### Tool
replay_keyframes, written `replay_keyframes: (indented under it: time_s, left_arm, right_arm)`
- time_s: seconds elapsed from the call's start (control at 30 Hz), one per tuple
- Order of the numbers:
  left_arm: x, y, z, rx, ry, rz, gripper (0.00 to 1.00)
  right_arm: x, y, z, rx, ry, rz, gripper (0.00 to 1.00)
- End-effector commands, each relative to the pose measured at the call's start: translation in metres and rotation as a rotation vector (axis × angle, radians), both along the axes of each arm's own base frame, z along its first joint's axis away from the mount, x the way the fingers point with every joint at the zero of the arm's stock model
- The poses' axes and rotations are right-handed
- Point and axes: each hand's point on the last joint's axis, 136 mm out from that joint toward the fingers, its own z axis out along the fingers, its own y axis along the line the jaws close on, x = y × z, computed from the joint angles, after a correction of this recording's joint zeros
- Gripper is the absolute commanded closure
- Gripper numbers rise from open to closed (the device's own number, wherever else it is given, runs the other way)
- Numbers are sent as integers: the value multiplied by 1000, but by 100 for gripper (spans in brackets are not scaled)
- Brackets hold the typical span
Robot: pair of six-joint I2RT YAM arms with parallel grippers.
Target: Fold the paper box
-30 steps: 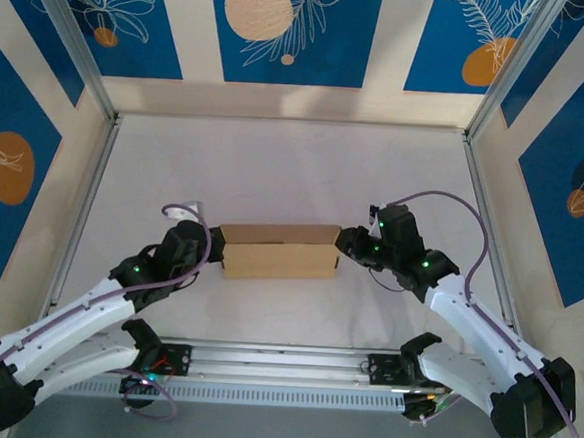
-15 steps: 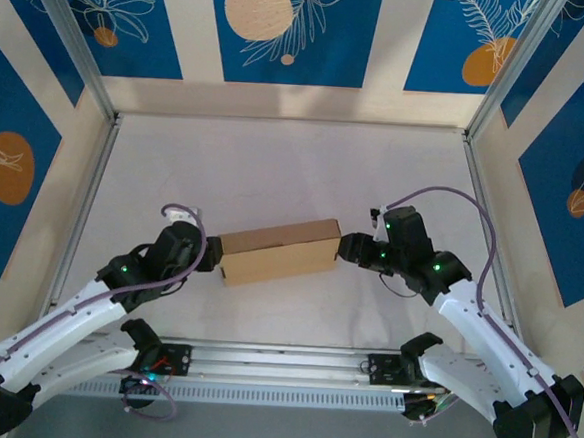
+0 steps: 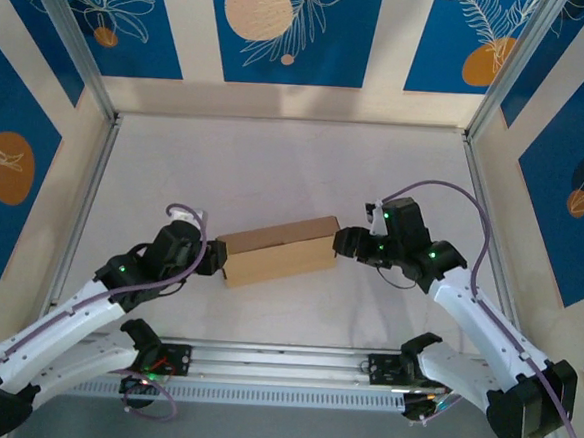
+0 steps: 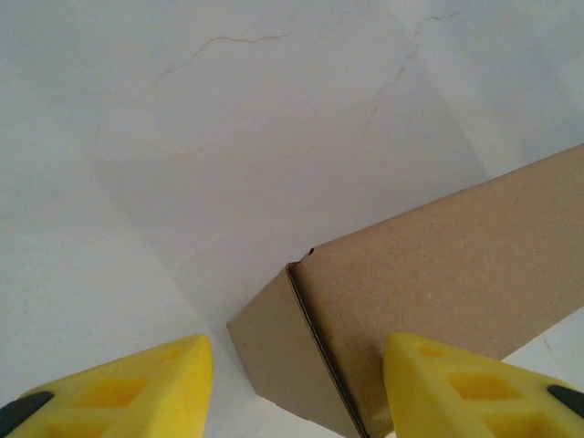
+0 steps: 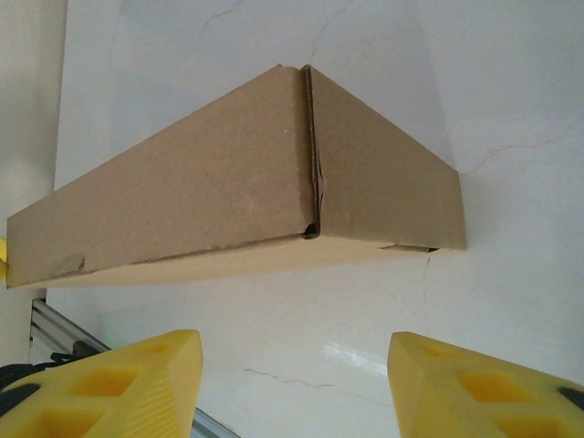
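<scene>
Paper box lay across mid counter, left pincer close at one end, right pincer at the other. Bare counter behind and before it stood free.

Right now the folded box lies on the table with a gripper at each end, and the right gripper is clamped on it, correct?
Not clamped. The right gripper is open, its fingers spread apart and short of the box, as the right wrist view shows. The rest holds.
</scene>
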Motion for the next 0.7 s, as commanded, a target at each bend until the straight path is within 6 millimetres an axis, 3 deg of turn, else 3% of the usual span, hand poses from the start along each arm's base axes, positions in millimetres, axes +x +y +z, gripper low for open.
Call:
replay_keyframes:
  time_s: [0.0, 0.1, 0.23, 0.5, 0.67]
  left_arm:
    - [-4, 4, 1, -9, 12, 10, 47]
    - [-4, 15, 16, -14, -13, 64, 47]
    - [-4, 14, 26, -86, 5, 83, 47]
    - [-7, -8, 4, -245, 162, 83, 47]
    - [-8, -17, -15, -295, 238, 85, 50]
  right_arm:
    - [12, 0, 15, 2, -39, -11, 43]
    - [23, 1, 21, -22, -87, 33, 43]
    - [37, 0, 20, -83, -94, 88, 42]
    - [49, 9, 9, -20, -16, 139, 38]
    - [52, 15, -2, -1, 19, 154, 43]
